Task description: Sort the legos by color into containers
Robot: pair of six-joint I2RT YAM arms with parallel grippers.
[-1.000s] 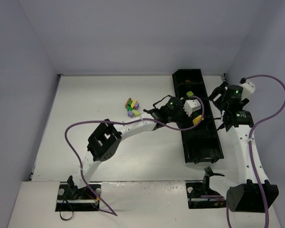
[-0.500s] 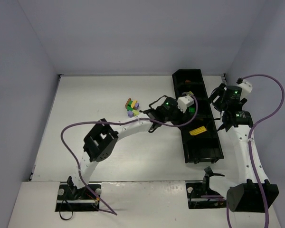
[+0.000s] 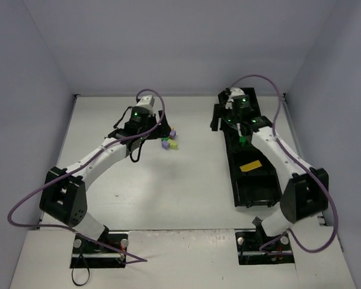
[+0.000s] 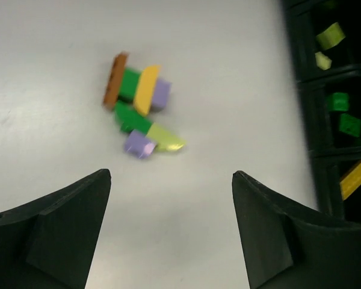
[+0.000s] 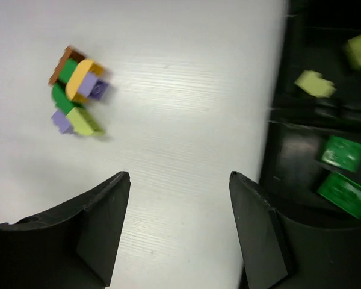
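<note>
Left claw [image 4: 168, 183] gapes wide and empty above the small heap of studded plastic bricks [image 4: 138, 108] on the white tabletop [image 4: 228, 72] — right claw [image 5: 177, 177], also parted and empty, hangs by the long black compartmented tray [image 5: 277, 138]. The bricks touch one another, so a pinch may well scatter neighbours — or lift two colours.

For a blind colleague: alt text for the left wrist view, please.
Loose legos, green, yellow, lilac, lime and brown, lie clustered on the white table beyond the left gripper's open, empty jaws. At right, a black tray holds lime, green and yellow bricks in separate compartments.
</note>
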